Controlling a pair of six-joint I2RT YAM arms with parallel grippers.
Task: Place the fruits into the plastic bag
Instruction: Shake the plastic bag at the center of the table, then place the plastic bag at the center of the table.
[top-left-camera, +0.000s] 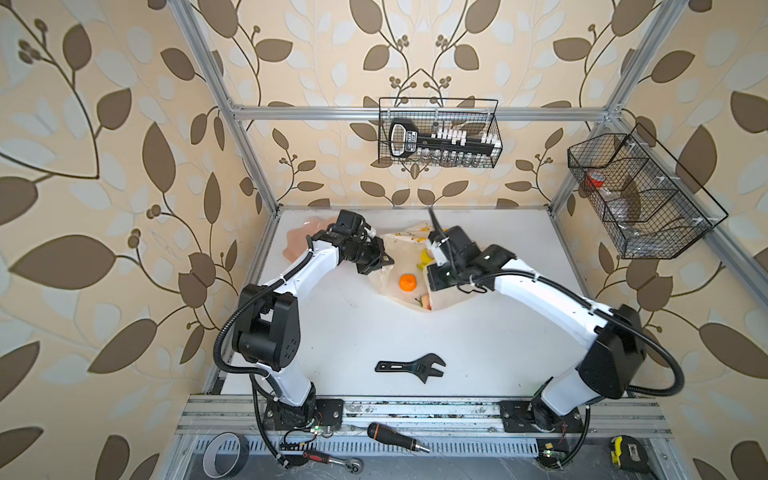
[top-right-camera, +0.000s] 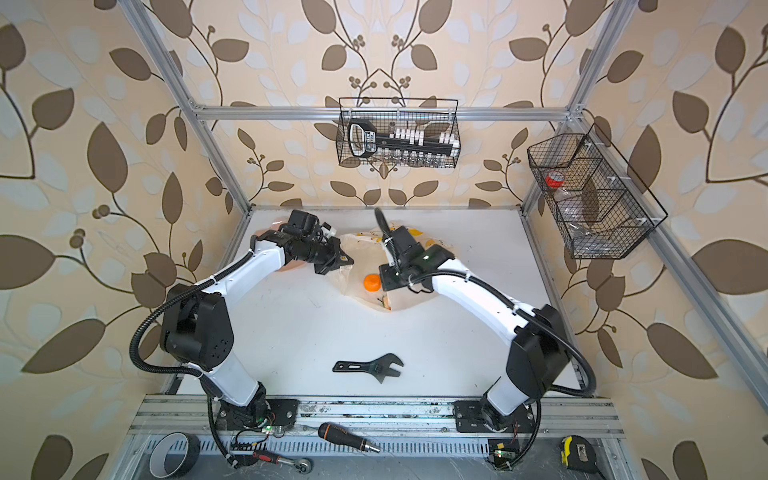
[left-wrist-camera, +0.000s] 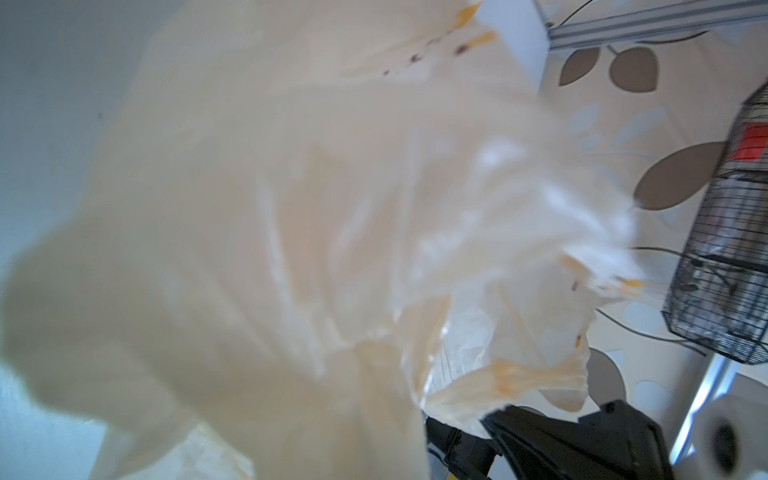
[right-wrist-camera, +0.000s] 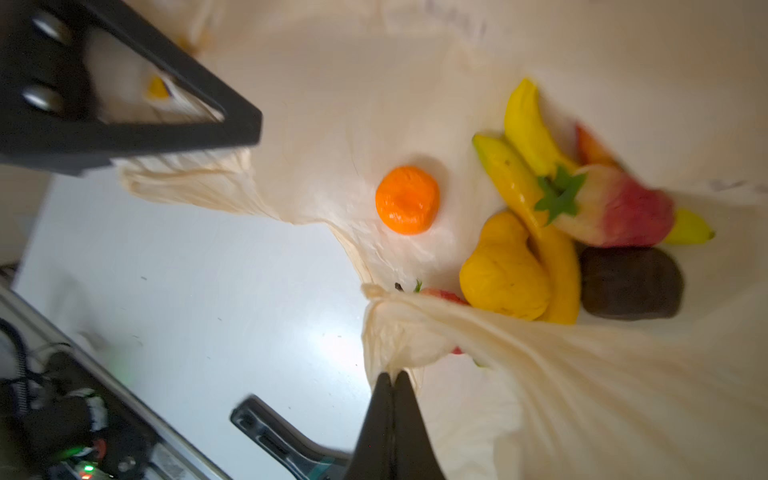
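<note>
Fruits (right-wrist-camera: 557, 266) lie inside the bag (right-wrist-camera: 374, 75), whose mouth is stretched between the two hands. The right hand (right-wrist-camera: 392, 378) has its fingers pressed together on a twisted bunch of the bag's rim. The left hand (top-left-camera: 385, 259), across the opening from it, is likewise closed, with a pleated strip of rim pulled taut from its fingertips. The tangerine (right-wrist-camera: 407, 199) sits alone on the film, roughly midway between the hands. Deeper in, past the right hand's grip and farther from the left hand, the others form a touching heap. It holds bananas (right-wrist-camera: 525, 124), a lemon (right-wrist-camera: 503, 270), a strawberry (right-wrist-camera: 615, 208) with a green calyx lying across the bananas, and a dark round fruit (right-wrist-camera: 629, 282) against a banana. A red fruit (right-wrist-camera: 440, 296) peeks out just behind the bunch in the right hand, mostly hidden. The bag rests on the white surface (top-left-camera: 332, 324). A wrench (top-left-camera: 411, 366) lies well apart from both hands, toward the arms' bases.
</note>
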